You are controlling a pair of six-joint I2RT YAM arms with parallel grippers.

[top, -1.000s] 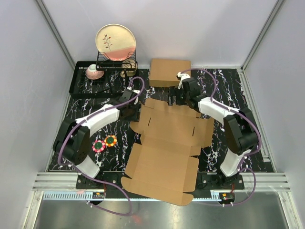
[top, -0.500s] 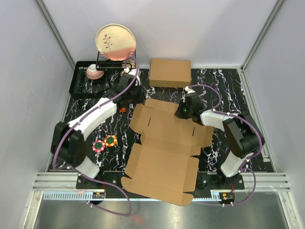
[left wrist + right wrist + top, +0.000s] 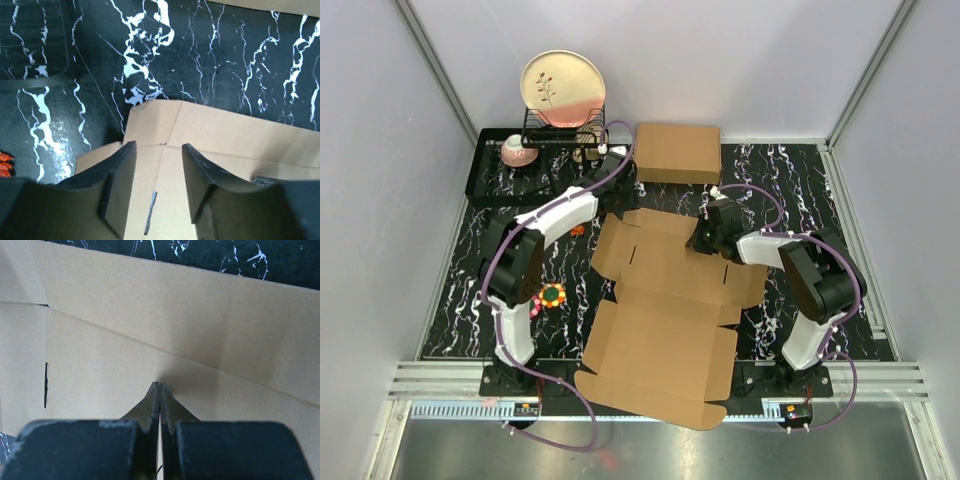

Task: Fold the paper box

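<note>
The paper box is a flat brown cut-out sheet spread over the middle of the table, its flaps lying out. My left gripper hovers over the sheet's far left corner; its jaws stand open above the cardboard with nothing between them, dark fingers on either side of a crease. My right gripper is shut, with nothing between its fingers, and its joined fingertips rest on the sheet's far panel just short of a fold line.
A made-up brown cardboard box stands just beyond the sheet, close to my left gripper. A black tray with a pink bowl, and a wire rack holding a plate, are at the far left. Flower toys lie left of the sheet.
My left arm swung from the sheet's left side to its far left corner. My right gripper closed and came down from above the sheet's far edge onto the far panel.
</note>
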